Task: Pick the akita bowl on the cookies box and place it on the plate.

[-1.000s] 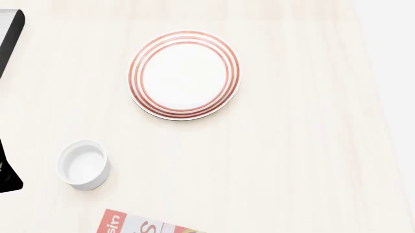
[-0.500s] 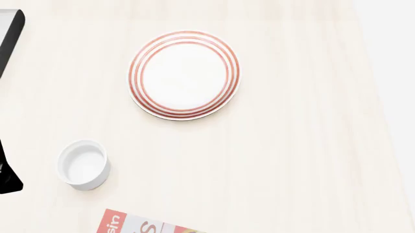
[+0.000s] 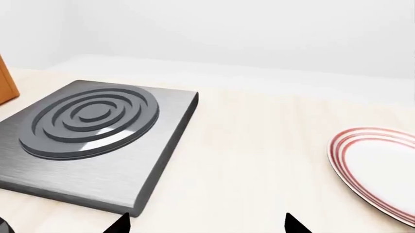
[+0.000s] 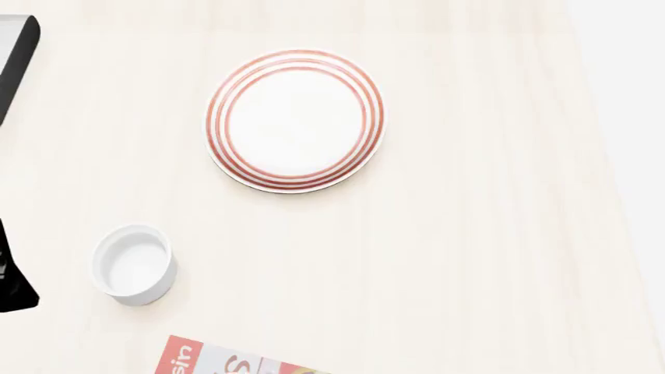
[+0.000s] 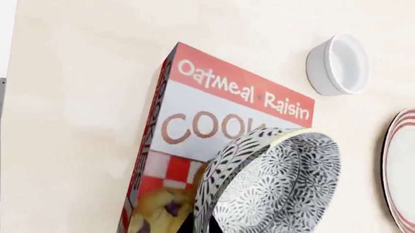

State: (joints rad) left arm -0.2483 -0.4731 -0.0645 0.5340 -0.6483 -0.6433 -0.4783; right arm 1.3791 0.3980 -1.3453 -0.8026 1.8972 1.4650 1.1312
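Note:
The akita bowl (image 5: 279, 179), speckled grey and white, shows large in the right wrist view in front of the red-and-white cookies box (image 5: 214, 116). My right gripper (image 5: 200, 225) is shut on the bowl's rim, one dark fingertip on each side of the wall. I cannot tell whether the bowl still touches the box. The head view holds only a corner of the box (image 4: 208, 360); bowl and right gripper are out of that view. The red-ringed plate (image 4: 296, 121) lies bare at the table's far middle. My left gripper (image 3: 207, 225) is open over bare table, between stove and plate (image 3: 382, 170).
A small plain white cup (image 4: 133, 263) stands left of the box's corner. The dark ringed stove (image 3: 91, 141) lies at the far left, its corner at the head view's edge (image 4: 15, 54). A dark part of my left arm (image 4: 12, 288) shows at the left edge.
The dark part of the left arm at the head view's left edge has shifted very slightly downward. Plate, cup and box corner have not moved.

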